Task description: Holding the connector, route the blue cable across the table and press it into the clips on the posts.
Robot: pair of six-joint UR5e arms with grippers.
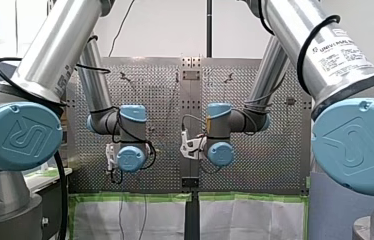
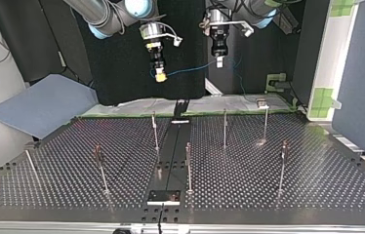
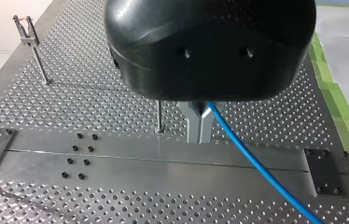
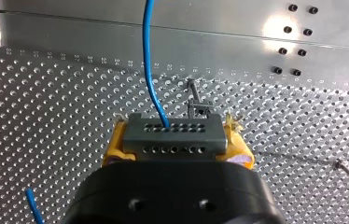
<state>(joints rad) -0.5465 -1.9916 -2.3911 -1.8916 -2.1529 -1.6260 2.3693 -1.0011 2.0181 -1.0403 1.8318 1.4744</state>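
Observation:
Both grippers hang high above the perforated table. My right gripper is shut on a grey connector, which sits between its yellow pads. The blue cable leaves the connector's top. In the top view the cable spans from my right gripper to my left gripper. My left gripper is shut on the cable, which trails off beside its metal fingers. Several thin posts with clips stand on the table, among them one near the middle and another.
A flat metal rail runs down the table's middle, with a black plate at its near end in the top view. A grey-blue sheet lies off the table at the top view's left. Green tape edges the table.

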